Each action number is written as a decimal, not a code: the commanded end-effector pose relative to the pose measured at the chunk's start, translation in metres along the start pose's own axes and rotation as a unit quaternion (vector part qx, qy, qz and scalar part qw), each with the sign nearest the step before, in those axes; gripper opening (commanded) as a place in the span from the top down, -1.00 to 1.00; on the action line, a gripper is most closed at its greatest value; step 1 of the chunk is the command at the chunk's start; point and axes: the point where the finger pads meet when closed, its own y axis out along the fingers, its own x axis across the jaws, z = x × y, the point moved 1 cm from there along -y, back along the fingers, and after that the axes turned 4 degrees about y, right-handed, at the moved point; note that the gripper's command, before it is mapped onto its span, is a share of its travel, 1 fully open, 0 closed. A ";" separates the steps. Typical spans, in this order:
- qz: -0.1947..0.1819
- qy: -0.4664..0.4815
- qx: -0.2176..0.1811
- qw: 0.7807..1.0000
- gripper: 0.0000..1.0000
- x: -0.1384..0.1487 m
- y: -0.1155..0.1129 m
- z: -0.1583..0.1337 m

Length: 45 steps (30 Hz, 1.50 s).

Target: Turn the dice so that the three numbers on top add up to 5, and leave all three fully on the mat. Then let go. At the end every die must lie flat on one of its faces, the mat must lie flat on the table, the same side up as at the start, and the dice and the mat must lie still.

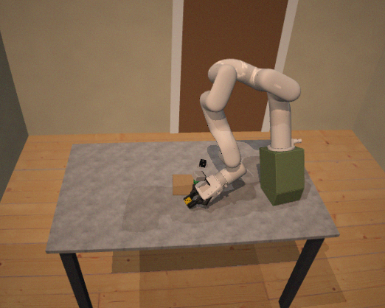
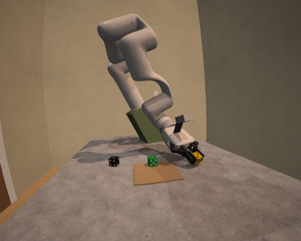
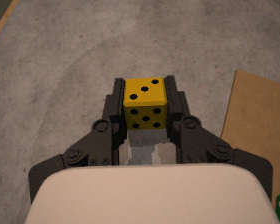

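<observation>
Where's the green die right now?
The green die lies on the far edge of the brown mat in the exterior view, between the black die on the bare table and the gripper holding the yellow die.
</observation>
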 end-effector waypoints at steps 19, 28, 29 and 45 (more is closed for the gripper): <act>0.000 0.000 0.001 1.000 0.47 0.000 0.004 -0.007; 0.000 0.000 0.001 1.000 0.47 0.001 0.005 -0.008; 0.000 0.000 0.001 1.000 0.47 0.001 0.005 -0.008; 0.000 0.000 0.001 1.000 0.47 0.001 0.005 -0.008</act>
